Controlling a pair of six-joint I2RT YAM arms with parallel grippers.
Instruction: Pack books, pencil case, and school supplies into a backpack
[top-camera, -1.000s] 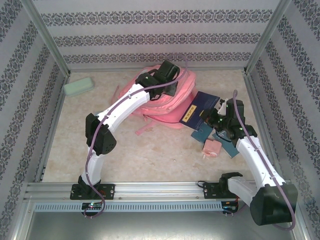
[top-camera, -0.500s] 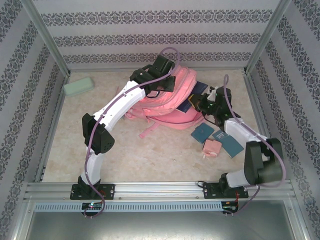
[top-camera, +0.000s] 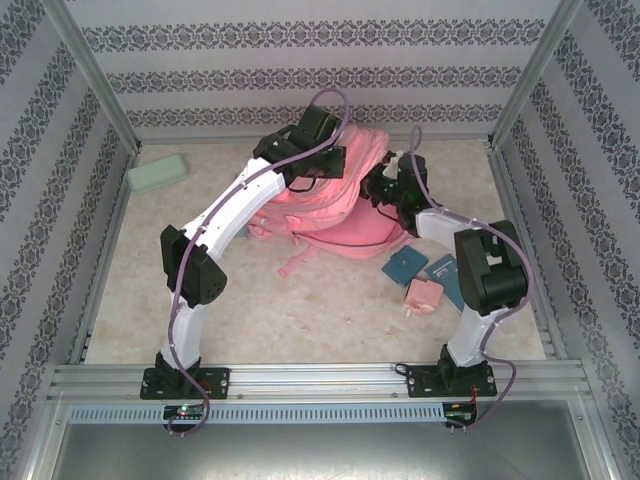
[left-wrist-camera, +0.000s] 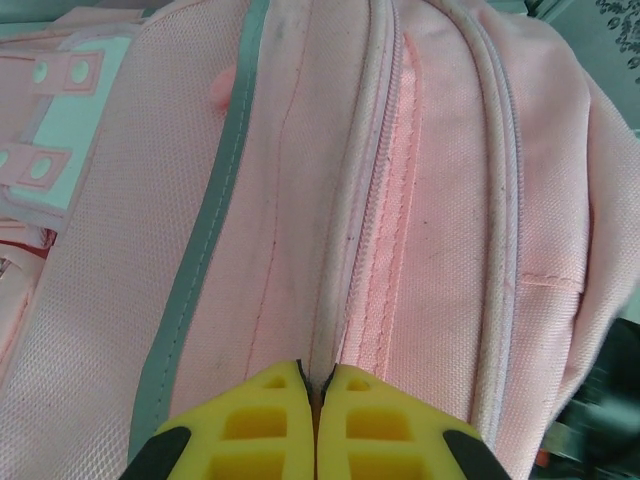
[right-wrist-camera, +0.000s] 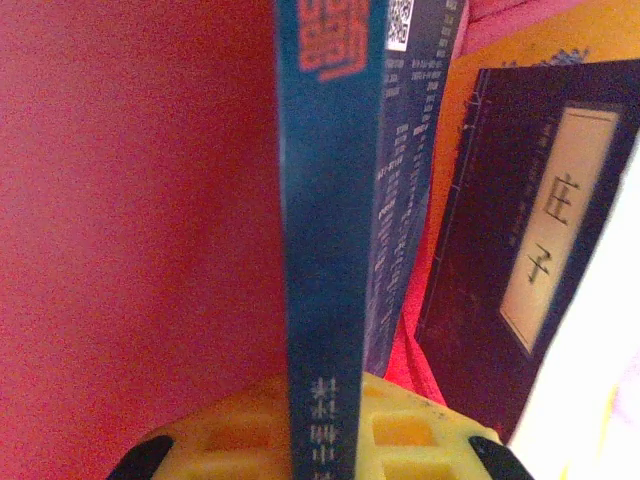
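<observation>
The pink backpack (top-camera: 335, 205) lies at the table's back middle. My left gripper (top-camera: 318, 172) is shut on the pale trim beside its zip, pinching that edge between the yellow fingertips (left-wrist-camera: 270, 400); pink backpack cloth (left-wrist-camera: 300, 180) stretches away ahead of them. My right gripper (top-camera: 386, 188) reaches into the bag's right side, shut on a navy blue book (right-wrist-camera: 330, 200) held edge-on inside the red-pink interior (right-wrist-camera: 130, 200). A second navy book with a pale title label (right-wrist-camera: 540, 230) stands just right of it, in front of a yellow surface (right-wrist-camera: 560, 40). The mint pencil case (top-camera: 157, 175) lies at the far left.
A small pink block (top-camera: 424, 296) and two teal pads (top-camera: 404, 266) (top-camera: 457, 282) lie on the table right of the bag, beside my right arm. A pink strap (top-camera: 296, 262) trails toward the front. Frame posts and patterned walls close in both sides and the back.
My right arm has swung left and back, carrying the navy book from beside the bag into its opening. My left gripper has raised the held backpack edge slightly.
</observation>
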